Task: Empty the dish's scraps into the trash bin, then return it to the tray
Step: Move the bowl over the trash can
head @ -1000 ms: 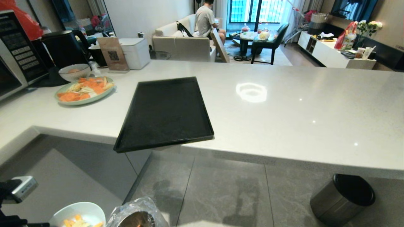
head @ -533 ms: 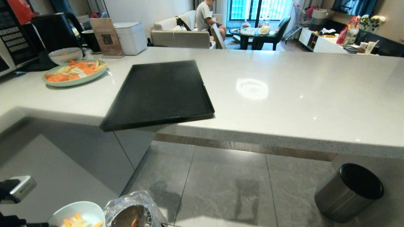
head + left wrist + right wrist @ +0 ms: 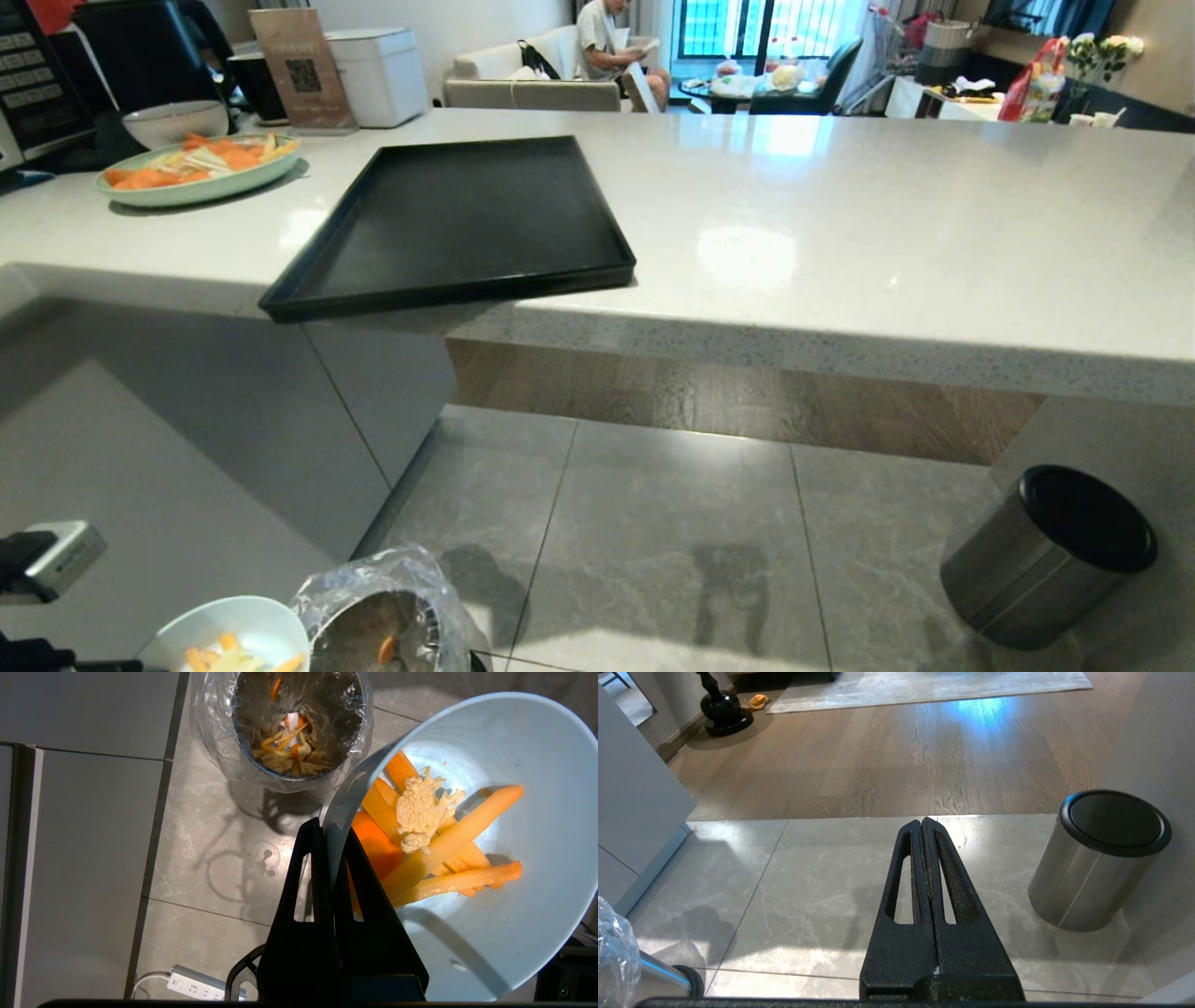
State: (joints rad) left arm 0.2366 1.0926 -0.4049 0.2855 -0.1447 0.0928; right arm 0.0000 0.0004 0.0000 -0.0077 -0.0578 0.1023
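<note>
My left gripper (image 3: 331, 828) is shut on the rim of the dish (image 3: 514, 933), a small pale-blue bowl tilted a little toward the floor. The scraps (image 3: 444, 849), orange and yellow strips with a pale crinkled piece, lie inside it. The trash bin (image 3: 208, 742), shiny metal with a crinkled clear bag, stands on the floor just beyond the dish and holds a few scraps. In the head view the dish (image 3: 252, 621) and trash bin (image 3: 373, 579) sit side by side at the bottom left. The black tray (image 3: 448, 215) lies empty on the counter, one corner overhanging. My right gripper (image 3: 923, 821) is shut and empty above the floor.
A steel cylinder bin with a black lid (image 3: 1050, 555) stands on the tiles at right. A green plate of orange slices (image 3: 196, 168) and a greyish bowl (image 3: 175, 121) sit far left on the counter (image 3: 840, 233). A power strip (image 3: 196, 987) lies on the floor. A person (image 3: 602, 33) sits far back.
The whole head view has shifted: the camera has sunk, so the counter looks flatter and more floor shows beneath it. The dish stays next to the trash bin, still gripped.
</note>
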